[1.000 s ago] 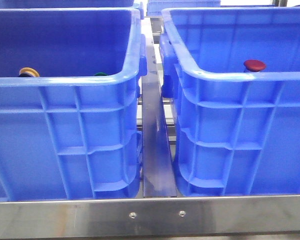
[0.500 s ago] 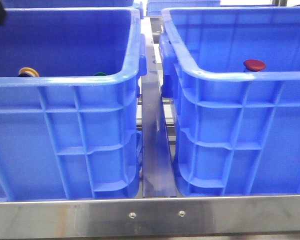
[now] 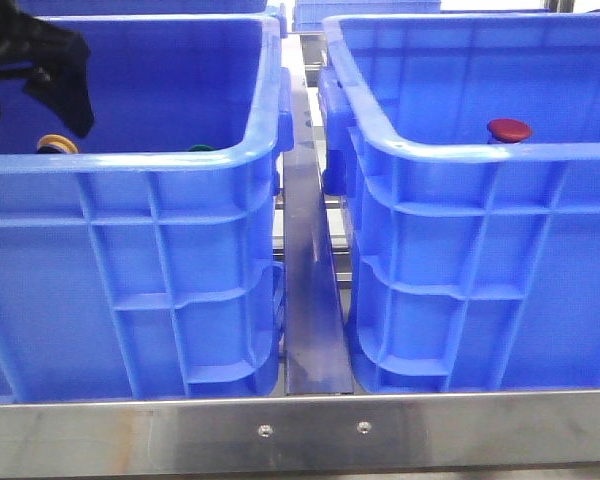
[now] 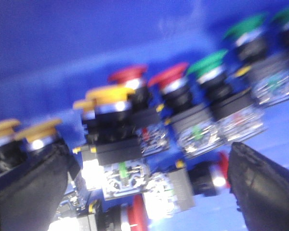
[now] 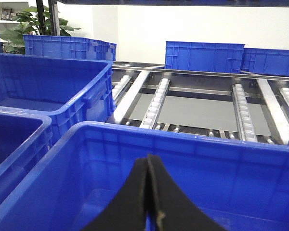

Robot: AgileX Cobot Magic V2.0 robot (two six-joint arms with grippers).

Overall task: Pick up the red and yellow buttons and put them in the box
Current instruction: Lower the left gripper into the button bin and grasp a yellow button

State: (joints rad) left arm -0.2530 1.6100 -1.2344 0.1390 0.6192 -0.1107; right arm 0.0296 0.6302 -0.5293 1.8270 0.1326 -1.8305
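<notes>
The left blue crate (image 3: 130,160) holds several push buttons. In the front view a yellow cap (image 3: 57,143) and a green cap show over its rim. My left gripper (image 3: 35,105) hangs open inside this crate at the far left, above the yellow cap. In the blurred left wrist view its fingers (image 4: 24,192) are spread wide over yellow-capped (image 4: 108,94) and red-capped (image 4: 130,74) buttons and hold nothing. A red button (image 3: 509,130) sits in the right blue crate (image 3: 480,152). My right gripper (image 5: 149,192) is shut and empty above that crate (image 5: 183,132).
Green-capped buttons (image 4: 207,62) stand beside the red ones, and a green cap (image 3: 201,148) peeks over the left crate's rim. A steel rail (image 3: 310,300) runs between the crates. More blue crates (image 5: 204,55) and roller tracks (image 5: 156,103) lie beyond.
My left gripper has come into the front view from the top left and dropped into the left crate. The buttons and the right arm have not moved.
</notes>
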